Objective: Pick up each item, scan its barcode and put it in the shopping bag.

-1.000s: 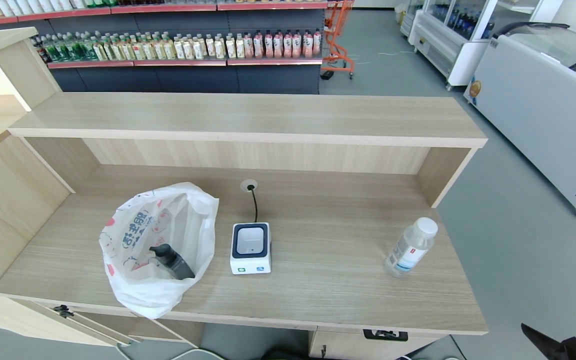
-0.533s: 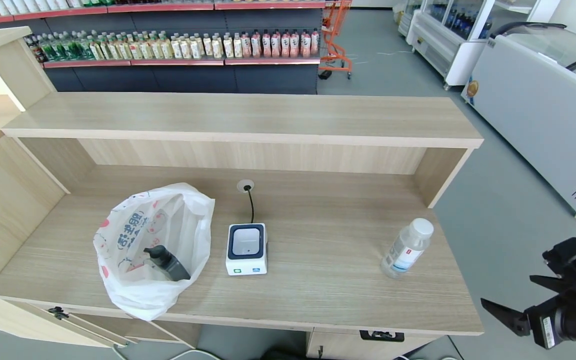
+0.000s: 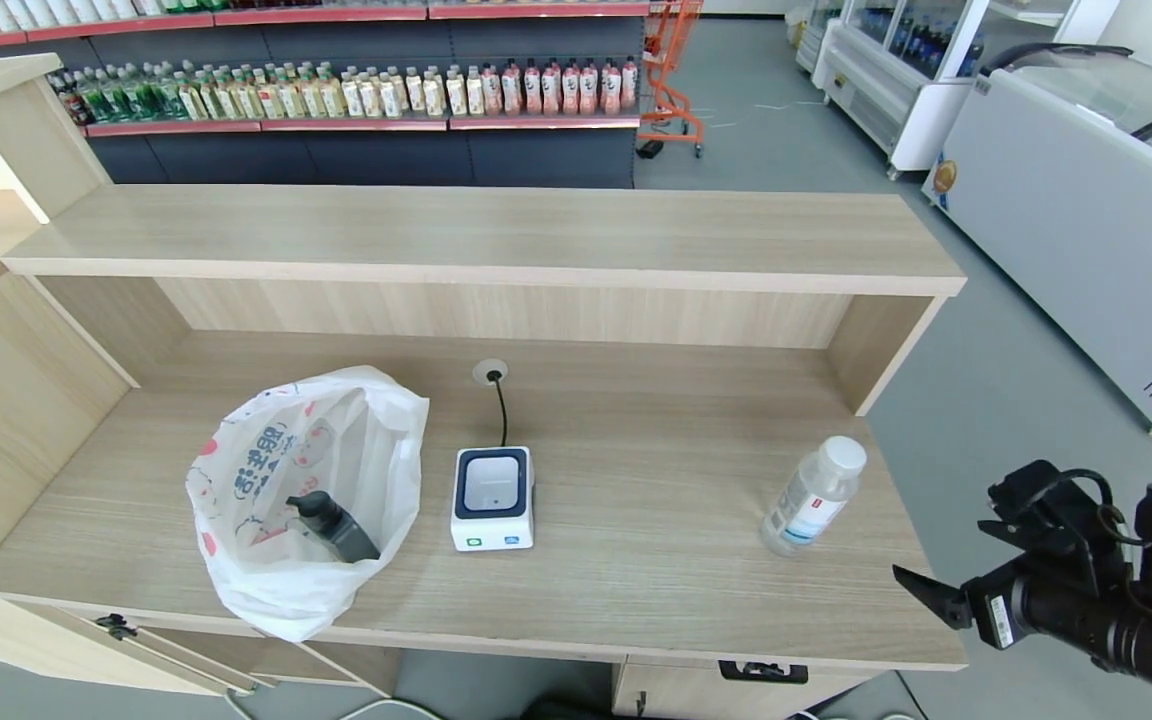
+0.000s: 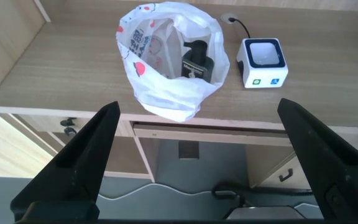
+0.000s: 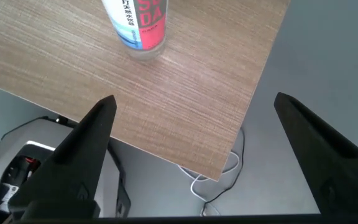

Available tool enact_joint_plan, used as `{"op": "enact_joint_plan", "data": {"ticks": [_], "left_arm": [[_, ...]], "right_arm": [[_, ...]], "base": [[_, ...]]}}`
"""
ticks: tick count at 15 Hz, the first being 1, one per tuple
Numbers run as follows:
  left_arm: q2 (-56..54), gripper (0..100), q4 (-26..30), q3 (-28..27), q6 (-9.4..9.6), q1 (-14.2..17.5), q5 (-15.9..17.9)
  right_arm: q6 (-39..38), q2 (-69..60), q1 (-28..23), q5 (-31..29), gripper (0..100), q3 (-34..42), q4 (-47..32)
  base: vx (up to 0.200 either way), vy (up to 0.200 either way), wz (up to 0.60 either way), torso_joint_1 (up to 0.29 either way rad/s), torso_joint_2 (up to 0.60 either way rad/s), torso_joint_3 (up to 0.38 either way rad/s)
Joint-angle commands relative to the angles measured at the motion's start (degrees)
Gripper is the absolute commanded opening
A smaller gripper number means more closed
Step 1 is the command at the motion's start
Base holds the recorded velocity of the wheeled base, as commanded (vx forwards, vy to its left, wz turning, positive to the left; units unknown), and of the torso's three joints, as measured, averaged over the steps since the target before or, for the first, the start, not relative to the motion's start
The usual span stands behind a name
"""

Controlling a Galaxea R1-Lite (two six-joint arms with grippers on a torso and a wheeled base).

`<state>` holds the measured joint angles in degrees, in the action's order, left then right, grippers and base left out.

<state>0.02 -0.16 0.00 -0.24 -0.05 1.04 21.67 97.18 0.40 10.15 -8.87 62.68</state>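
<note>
On the desk (image 3: 636, 570), well right of the scanner (image 3: 493, 497), the bottle (image 3: 814, 495) stands upright and untouched, close to the desk's right edge. Left of the scanner sits the open bag (image 3: 266, 470), with a dark pump bottle (image 3: 336, 528) already inside. The right pincer (image 3: 939, 560) hangs off the desk, farther right of the scanner than the bottle and nearer the robot. Its forearm slants steeply downward and points back toward the desk.

From the left wrist, the left pincer (image 4: 197, 107) is spread wide and holds nothing. It sits higher than the desk's front edge and looks down at the bag and scanner.

From the right wrist, the right pincer is also wide and empty. The bottle's base (image 5: 135, 25) lies ahead of it, past the desk corner.

The likely trouble is a low, sideways approach. One finger could clip the desk edge or nudge the bottle before both close, and so near the edge it might topple and roll off. A smooth round bottle could also twist in the grip and turn its barcode away from the scanner.
</note>
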Motion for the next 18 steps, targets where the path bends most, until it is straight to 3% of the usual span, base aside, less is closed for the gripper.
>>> {"op": "enact_joint_plan", "data": {"ticks": [1, 10, 18], "left_arm": [[-0.02, 100, -0.02, 0.0, -0.02, -0.04, 0.02], [-0.02, 100, -0.02, 0.0, -0.02, -0.04, 0.02], [-0.02, 100, -0.02, 0.0, -0.02, -0.04, 0.02]], "right_arm": [[-0.05, 7.41, 1.97, -0.05, 100, 0.17, 4.82], [0.47, 21.21, 8.39, -0.22, 100, -0.79, 23.98], [3.02, 25.69, 8.83, -0.14, 100, -7.39, 27.32]], "base": [[0.0, 0.0, 0.0, 0.0, 0.0, 0.0], [0.0, 0.0, 0.0, 0.0, 0.0, 0.0], [0.0, 0.0, 0.0, 0.0, 0.0, 0.0]]}}
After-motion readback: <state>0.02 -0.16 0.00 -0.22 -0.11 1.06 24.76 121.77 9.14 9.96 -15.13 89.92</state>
